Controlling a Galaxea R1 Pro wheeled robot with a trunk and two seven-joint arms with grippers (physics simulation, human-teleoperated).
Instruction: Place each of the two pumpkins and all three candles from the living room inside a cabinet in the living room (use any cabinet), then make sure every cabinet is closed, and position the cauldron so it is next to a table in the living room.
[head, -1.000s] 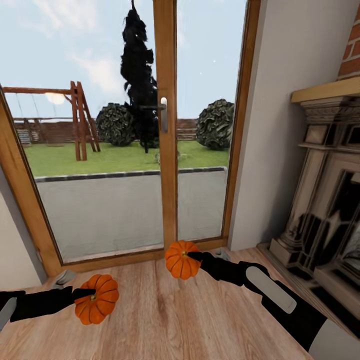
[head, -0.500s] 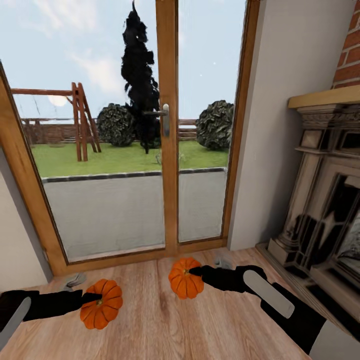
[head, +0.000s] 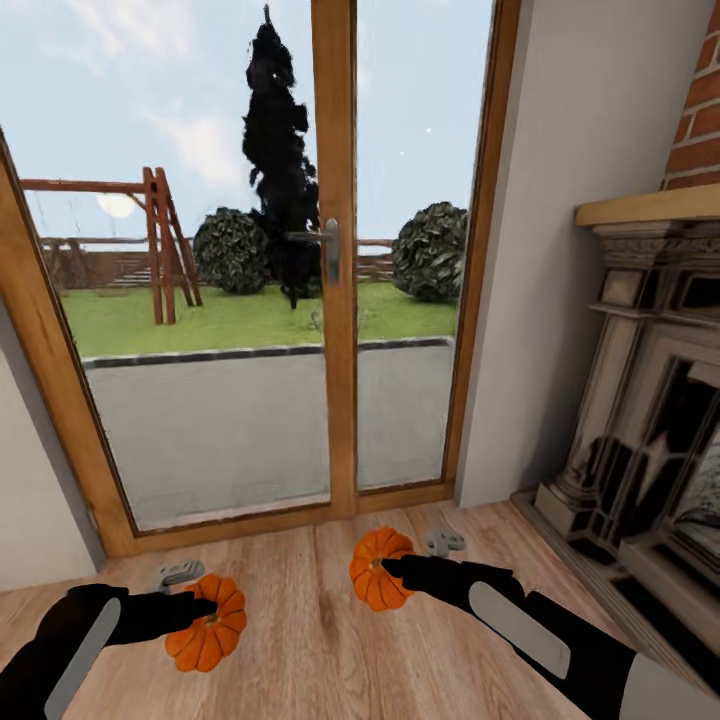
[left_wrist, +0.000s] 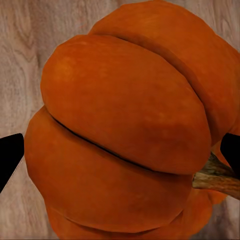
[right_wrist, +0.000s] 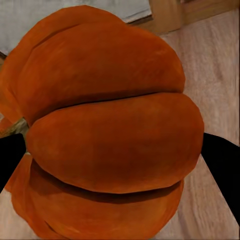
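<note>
Pumpkins (head: 205, 636) (head: 378, 570) gripped between both fingers (head: 196, 606)

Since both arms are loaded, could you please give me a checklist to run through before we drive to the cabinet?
1. Left gripper shut on left pumpkin: ok.
2. Right gripper shut on right pumpkin: ok.
3. Pumpkins apart from each other: ok.
4. Grip centred, jaws on either side in the wrist views: ok.
5. Cabinet drawer open to receive them: cannot tell.
6. Fireplace close on the right, clearance for turning: cannot tell.
</note>
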